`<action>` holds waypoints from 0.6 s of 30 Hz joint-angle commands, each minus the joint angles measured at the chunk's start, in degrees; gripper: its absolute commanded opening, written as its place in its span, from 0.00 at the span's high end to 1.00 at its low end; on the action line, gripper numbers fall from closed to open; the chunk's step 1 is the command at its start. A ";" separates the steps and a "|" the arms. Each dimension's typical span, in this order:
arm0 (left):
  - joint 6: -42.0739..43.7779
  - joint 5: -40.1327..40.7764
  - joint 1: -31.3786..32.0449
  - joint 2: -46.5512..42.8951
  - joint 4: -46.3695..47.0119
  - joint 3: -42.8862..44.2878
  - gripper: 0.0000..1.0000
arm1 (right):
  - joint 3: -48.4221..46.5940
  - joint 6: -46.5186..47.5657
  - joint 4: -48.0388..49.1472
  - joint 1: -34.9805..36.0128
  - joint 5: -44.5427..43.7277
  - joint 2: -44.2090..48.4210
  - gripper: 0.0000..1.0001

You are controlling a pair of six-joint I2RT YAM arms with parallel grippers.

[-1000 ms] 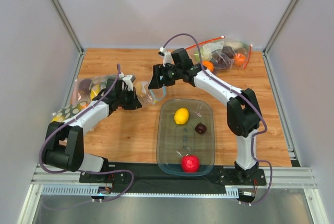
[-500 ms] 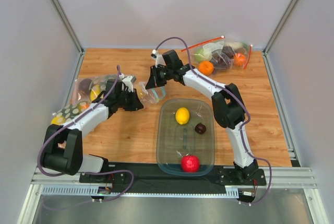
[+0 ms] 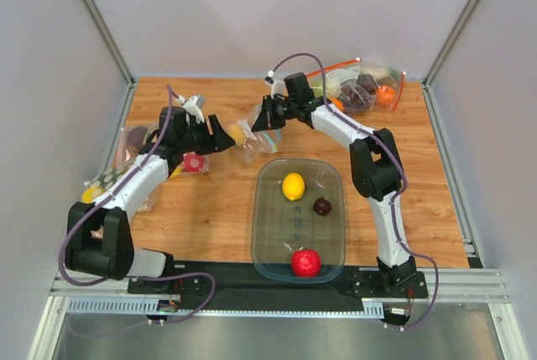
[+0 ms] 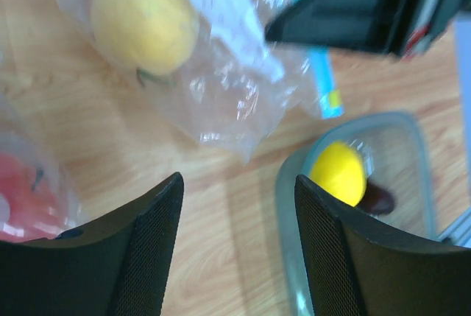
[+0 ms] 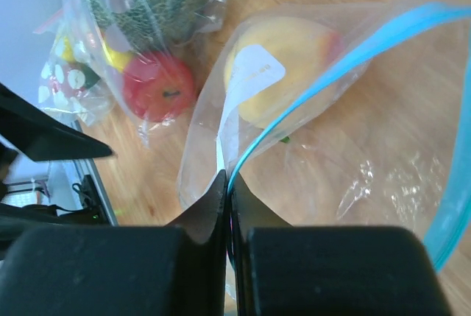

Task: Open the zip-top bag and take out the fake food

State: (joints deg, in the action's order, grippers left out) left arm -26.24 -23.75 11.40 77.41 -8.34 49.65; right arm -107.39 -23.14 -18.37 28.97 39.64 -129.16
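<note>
The zip-top bag [image 3: 250, 138] lies on the wood just behind the clear tray [image 3: 260, 234], its light-blue strip [image 5: 353, 58] slack. My right gripper [image 5: 227, 176] is shut on the bag's mouth at the strip. An orange-yellow peach [image 5: 283, 65] is still inside the bag [image 4: 235, 95]. My left gripper [image 4: 237, 183] hangs open to the bag's left, holding nothing, with bare wood between its fingers. In the tray sit a yellow lemon [image 3: 293, 185], a dark plum [image 3: 322, 206] and a red apple [image 3: 306, 262].
A larger clear bag with red zip strips [image 3: 357, 87] holds fruit at the back right. Another clear bag of fruit [image 3: 134, 150], with a red piece [image 5: 158, 84] in it, lies along the left edge under the left arm. White walls enclose the table.
My left gripper opened, let go of the bag and rose. My right gripper shut on the bag's mouth and pulled it slightly right.
</note>
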 commanded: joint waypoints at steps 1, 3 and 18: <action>-9.07 -2.53 -1.46 3.88 6.38 6.06 0.30 | 2.96 4.06 -1.05 -0.49 1.85 2.42 1.00; -11.11 -2.01 -1.47 8.26 6.67 10.44 0.28 | 4.99 4.50 -0.35 -0.50 1.76 3.65 1.00; -9.10 4.40 -1.55 16.11 -0.44 13.90 0.30 | 13.35 3.80 3.52 -1.20 1.06 8.14 1.00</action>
State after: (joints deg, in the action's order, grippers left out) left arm -36.03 -21.54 10.07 96.97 -6.59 64.84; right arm -94.43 -20.08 -17.76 28.16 40.62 -124.46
